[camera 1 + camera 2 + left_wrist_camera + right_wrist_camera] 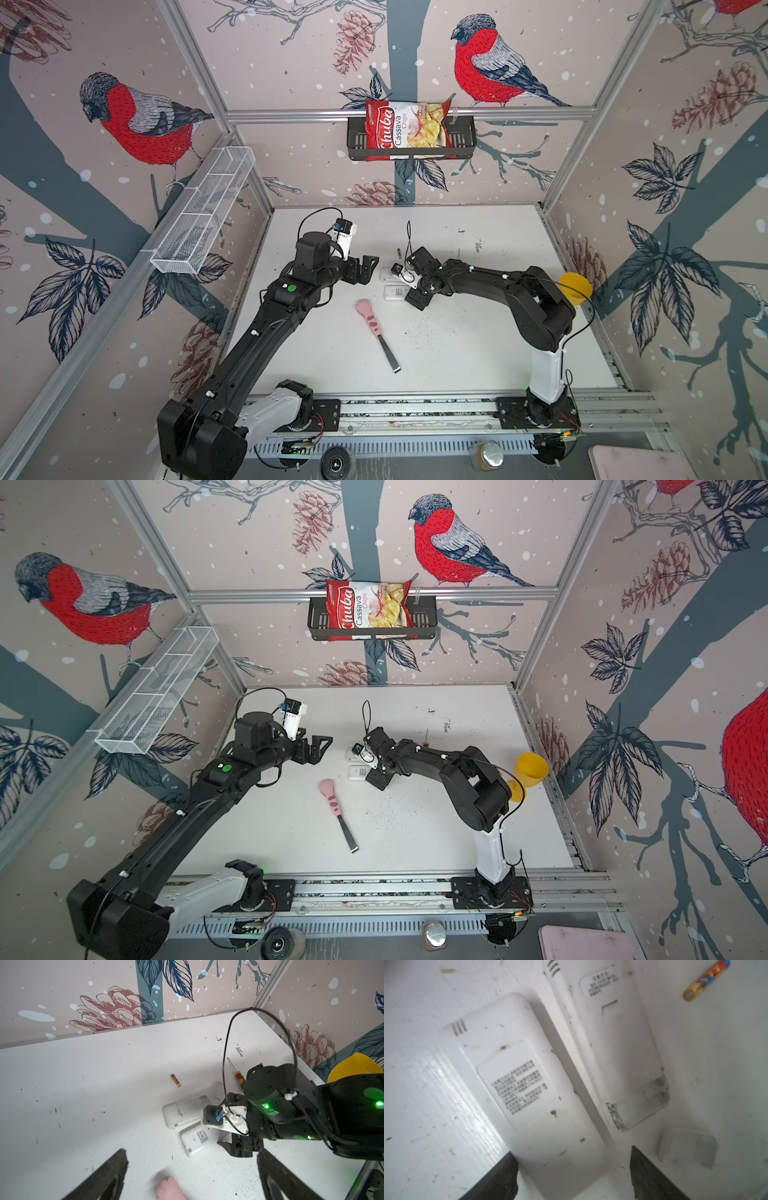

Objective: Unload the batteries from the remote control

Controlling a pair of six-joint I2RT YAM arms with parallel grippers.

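Open remote [623, 1043]: battery bay [637, 1103] seen empty, cover [687, 1147] laid beside; battery [706, 980] apart, bare surface [726, 1064] around. Right tool [573, 1153] spread astride neighbouring remote [529, 1084]; left tool [191, 1155] spread, empty.

Top views: high overhead, looking down on whole table [457, 357]. Wrist views: close, both sharing remotes [182, 1112].

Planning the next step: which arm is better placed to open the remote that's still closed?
Right: the right claw, open, straddles the closed remote's end; the left claw hovers off to the side.

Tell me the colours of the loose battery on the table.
The battery: gold, orange and blue; right wrist view.
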